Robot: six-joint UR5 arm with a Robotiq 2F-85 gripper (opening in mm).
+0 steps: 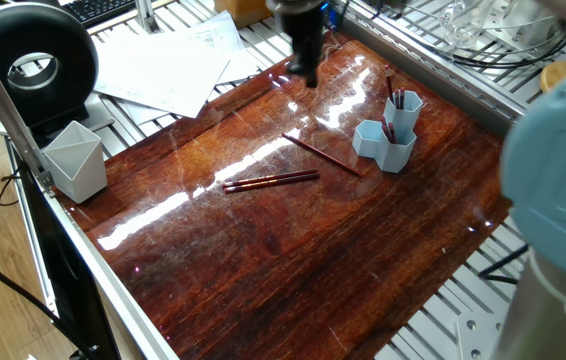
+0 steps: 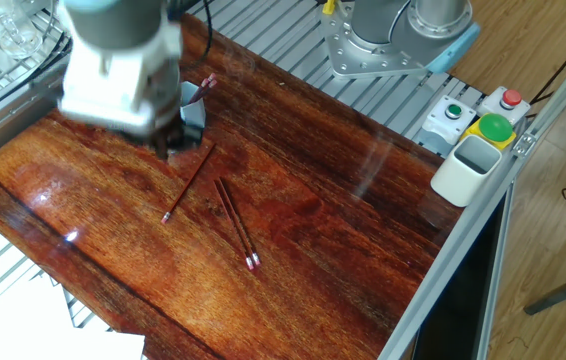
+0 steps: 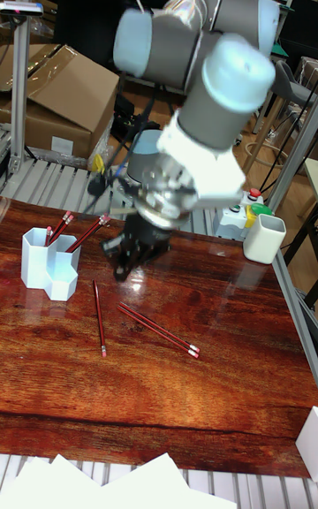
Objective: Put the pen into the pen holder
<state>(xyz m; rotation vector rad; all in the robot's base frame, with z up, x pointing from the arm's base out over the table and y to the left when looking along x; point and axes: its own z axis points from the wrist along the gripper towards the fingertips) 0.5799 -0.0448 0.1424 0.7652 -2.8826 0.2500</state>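
Observation:
The light blue pen holder (image 1: 388, 137) stands at the far right of the wooden table with a few dark red pens in its tubes. In the tall fixed view the pen holder (image 3: 49, 272) is at the left. One pen (image 1: 321, 155) lies loose just left of it, and a pair of pens (image 1: 270, 181) lies further out. My gripper (image 1: 308, 78) hangs above the table's back edge, left of the holder, with nothing seen in it. Motion blur hides how its jaws stand. In the other fixed view my gripper (image 2: 176, 147) covers most of the holder (image 2: 194, 100).
A pale grey angular cup (image 1: 75, 160) stands at the table's left corner, with loose papers (image 1: 168, 65) behind. A white cup (image 2: 468, 168) and a button box (image 2: 478, 120) sit on the rail near the arm's base (image 2: 383, 40).

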